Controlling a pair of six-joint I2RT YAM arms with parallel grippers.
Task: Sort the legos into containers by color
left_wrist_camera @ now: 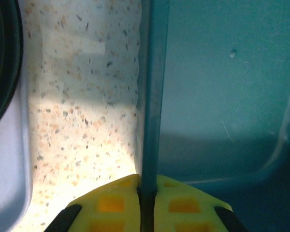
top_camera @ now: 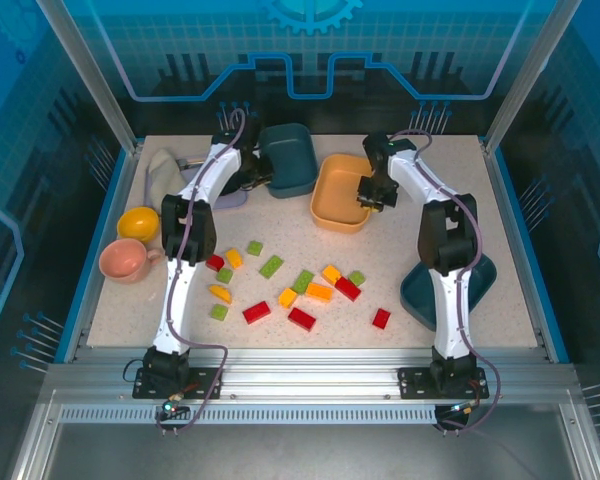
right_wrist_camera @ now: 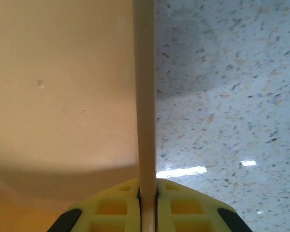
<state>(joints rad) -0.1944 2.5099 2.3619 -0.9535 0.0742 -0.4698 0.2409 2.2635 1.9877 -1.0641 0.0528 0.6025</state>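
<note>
Clamped left jaws shut on the rim of the dark teal tray (top_camera: 292, 165), right jaws shut on the rim of the orange-tan tray (top_camera: 332, 207). Left the legos (top_camera: 288, 297) scattered on the table (top_camera: 485, 215), none seen in either tray; sorting judged barely begun.

Light falls evenly and brightly from above on the speckled table (top_camera: 310, 245), with short soft shadows beside the arms (top_camera: 185, 230) and a dim blue cast around it. The left wrist view is close and soft, a bright patch of table at lower left below a shaded band, shadow pooled low in the dark teal tray (left_wrist_camera: 222, 96). In the right wrist view the orange-tan tray (right_wrist_camera: 63, 96) is blurred and shaded low down, and white glare streaks (right_wrist_camera: 181, 170) mark the table.
</note>
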